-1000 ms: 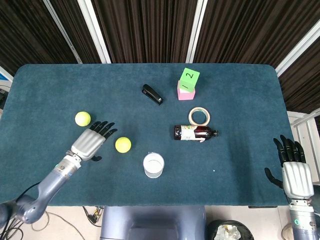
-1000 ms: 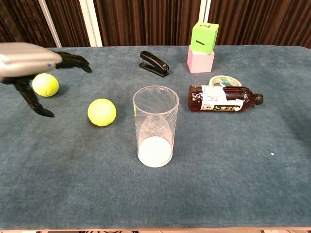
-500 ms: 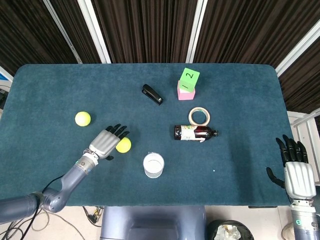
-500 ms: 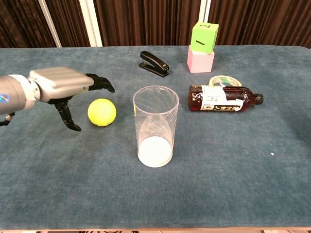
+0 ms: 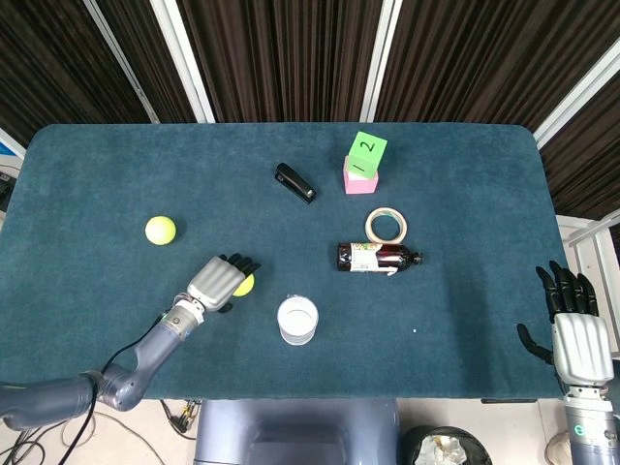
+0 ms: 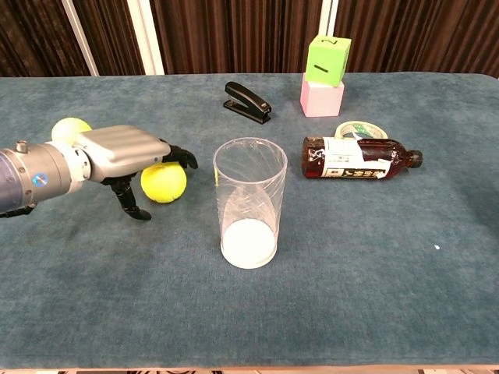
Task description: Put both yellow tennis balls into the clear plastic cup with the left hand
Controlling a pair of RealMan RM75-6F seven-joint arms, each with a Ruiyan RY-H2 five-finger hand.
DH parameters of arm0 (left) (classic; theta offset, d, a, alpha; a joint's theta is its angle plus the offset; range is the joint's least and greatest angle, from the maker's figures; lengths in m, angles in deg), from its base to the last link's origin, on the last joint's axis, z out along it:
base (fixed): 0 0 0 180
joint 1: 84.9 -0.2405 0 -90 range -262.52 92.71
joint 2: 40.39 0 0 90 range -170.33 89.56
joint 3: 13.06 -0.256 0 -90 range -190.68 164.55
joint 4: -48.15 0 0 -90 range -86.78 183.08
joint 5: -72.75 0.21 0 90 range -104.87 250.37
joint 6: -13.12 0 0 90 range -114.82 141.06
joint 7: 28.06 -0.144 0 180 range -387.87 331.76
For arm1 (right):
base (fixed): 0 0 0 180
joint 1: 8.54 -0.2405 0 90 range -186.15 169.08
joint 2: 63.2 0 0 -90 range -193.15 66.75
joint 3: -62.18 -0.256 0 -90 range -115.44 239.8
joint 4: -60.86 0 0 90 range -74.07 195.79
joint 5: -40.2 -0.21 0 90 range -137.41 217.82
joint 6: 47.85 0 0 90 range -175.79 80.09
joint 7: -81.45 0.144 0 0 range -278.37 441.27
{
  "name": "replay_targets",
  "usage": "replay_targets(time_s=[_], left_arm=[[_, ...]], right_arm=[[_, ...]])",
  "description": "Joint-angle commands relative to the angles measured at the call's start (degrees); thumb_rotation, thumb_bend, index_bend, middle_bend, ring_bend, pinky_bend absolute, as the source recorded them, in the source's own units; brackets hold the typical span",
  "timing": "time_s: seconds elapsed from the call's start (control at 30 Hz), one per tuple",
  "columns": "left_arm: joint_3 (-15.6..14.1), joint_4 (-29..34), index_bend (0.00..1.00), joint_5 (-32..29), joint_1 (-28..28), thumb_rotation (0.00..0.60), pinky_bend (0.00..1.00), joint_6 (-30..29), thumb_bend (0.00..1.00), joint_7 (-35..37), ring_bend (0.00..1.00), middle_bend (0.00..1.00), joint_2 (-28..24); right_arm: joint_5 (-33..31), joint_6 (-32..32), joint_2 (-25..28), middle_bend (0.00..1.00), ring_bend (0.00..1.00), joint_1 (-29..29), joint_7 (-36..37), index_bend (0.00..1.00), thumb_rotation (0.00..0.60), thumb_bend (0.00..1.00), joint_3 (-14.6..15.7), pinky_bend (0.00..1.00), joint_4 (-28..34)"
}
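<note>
Tennis balls lie on the left half of the blue worktop [image 5: 97, 174]: the far tennis ball [image 5: 161, 230] sits alone toward the left edge, while the near tennis ball [image 6: 165, 181] rests under the left hand [image 6: 125, 153]. That hand hangs palm-down over the ball with its fingers spread, the thumb reaching down on the near-left side, a pose that reads as a cage about to close; whether any finger already touches the ball cannot be told, and nothing is lifted. Just right of it the clear plastic cup [image 6: 249, 204] stands upright and holds no ball, close enough for a short carry. Behind the cup lies a black stapler [image 5: 294, 182], and farther right a brown bottle [image 5: 378, 258] on its side, a tape roll [image 5: 386, 226] and a green cube [image 5: 365, 154] stacked on a pink block [image 6: 322, 97], all out of the path. At the near right corner the right hand [image 5: 575, 329] waits off the worktop, fingers spread, holding nothing, since the task is the left's alone.
</note>
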Motion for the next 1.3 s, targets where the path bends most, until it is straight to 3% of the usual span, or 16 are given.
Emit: replay_targets(time_s=[0.03,0.27,0.53,0.87,1.07,1.3], left_arm=[[-0.63,-1.23,0.27,1.02,0.16,0.600,0.50,-0.60,0.23,-0.08,0.33,0.32,0.80],[-0.92,-3.73,0.43,6.20,0.00,0.600,0.64,-3.35,0.35,4.79,0.47,0.49,2.34],[-0.55,-3.87,0.46,10.40,-0.68,0.600,0.65,-7.30,0.37,9.13,0.48,0.52,0.32],[4.02,6.91,0.46,17.65,-1.87,0.600,0.65,-18.21,0.36,17.94,0.48,0.51,-8.30],[4.80,14.05,0.46,20.06,-0.97,0.600,0.65,-18.68,0.35,16.74,0.48,0.51,-11.47],[5.73,21.58,0.45,18.43,1.27,0.600,0.65,-15.30,0.35,10.60,0.48,0.50,-11.73]], right_arm=[[-0.09,0.00,0.05,0.00,0.00,0.02,0.06,0.09,0.600,0.35,-0.04,0.00,0.03],[-1.06,-0.33,-0.05,0.00,0.00,0.03,0.03,0.09,0.600,0.35,-0.35,0.00,0.10],[-1.28,-0.34,-0.01,0.00,0.00,0.04,0.05,0.09,0.600,0.35,-0.48,0.00,0.24],[-1.06,-0.58,-0.49,0.00,0.00,-0.13,-0.61,0.09,0.600,0.35,-0.24,0.00,0.17],[-1.26,-0.50,-0.62,0.00,0.00,-0.13,-0.94,0.09,0.600,0.35,-0.36,0.00,0.17],[-1.22,-0.52,-0.53,0.00,0.00,-0.13,-0.89,0.09,0.600,0.35,-0.34,0.00,0.24]])
